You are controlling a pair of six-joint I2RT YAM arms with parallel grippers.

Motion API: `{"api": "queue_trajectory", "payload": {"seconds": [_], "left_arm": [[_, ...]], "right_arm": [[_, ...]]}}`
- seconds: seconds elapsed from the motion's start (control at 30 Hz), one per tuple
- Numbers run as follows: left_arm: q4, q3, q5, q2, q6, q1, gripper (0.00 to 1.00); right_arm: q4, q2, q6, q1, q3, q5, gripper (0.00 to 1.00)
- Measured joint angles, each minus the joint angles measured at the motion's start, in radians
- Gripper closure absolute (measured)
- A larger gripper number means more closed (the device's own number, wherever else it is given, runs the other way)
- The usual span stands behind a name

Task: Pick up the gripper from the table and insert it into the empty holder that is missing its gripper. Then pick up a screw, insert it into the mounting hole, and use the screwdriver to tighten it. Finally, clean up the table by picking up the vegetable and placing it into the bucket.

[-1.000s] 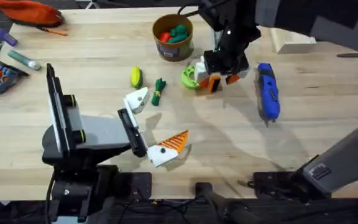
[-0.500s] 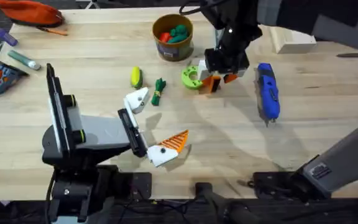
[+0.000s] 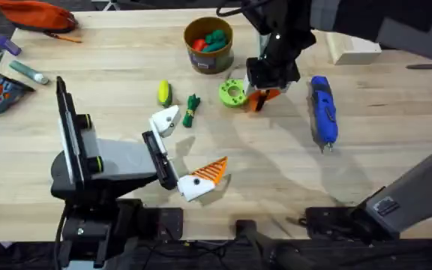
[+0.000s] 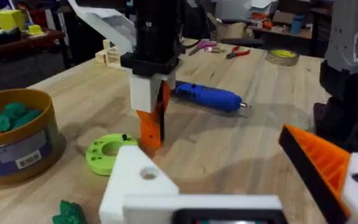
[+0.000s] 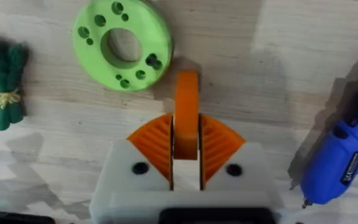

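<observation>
Gripper [image 5: 186, 115] — pinched upright in right tool [image 5: 186, 149] — beside green disc [image 5: 122, 45].

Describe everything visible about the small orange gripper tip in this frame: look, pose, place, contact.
The gripper is a small orange plastic wedge, smooth-looking, standing on edge between the ribbed orange pads of the right claw, which is shut on it. Its free end points down at the table, just beside the green disc; whether it touches the wood cannot be told. The screwdriver lies apart on the other side.
</observation>
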Motion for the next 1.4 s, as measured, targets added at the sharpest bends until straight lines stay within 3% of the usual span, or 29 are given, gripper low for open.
{"api": "queue_trajectory", "payload": {"seconds": [0.23,0.8,1.23,1.4], "left_arm": [[0.000,0.000,0.000,0.000,0.000,0.000,0.016],[0.000,0.000,0.000,0.000,0.000,0.000,0.014],[0.000,0.000,0.000,0.000,0.000,0.000,0.016],[0.000,0.000,0.000,0.000,0.000,0.000,0.015]], "right_arm": [[0.002,0.000,-0.002,0.000,0.000,0.000,0.980],[-0.010,-0.023,-0.003,0.000,0.001,-0.001,0.990],[-0.015,-0.364,0.000,0.000,0.000,-0.067,0.992],[0.132,-0.508,0.009,0.000,-0.096,-0.157,0.992]]}}
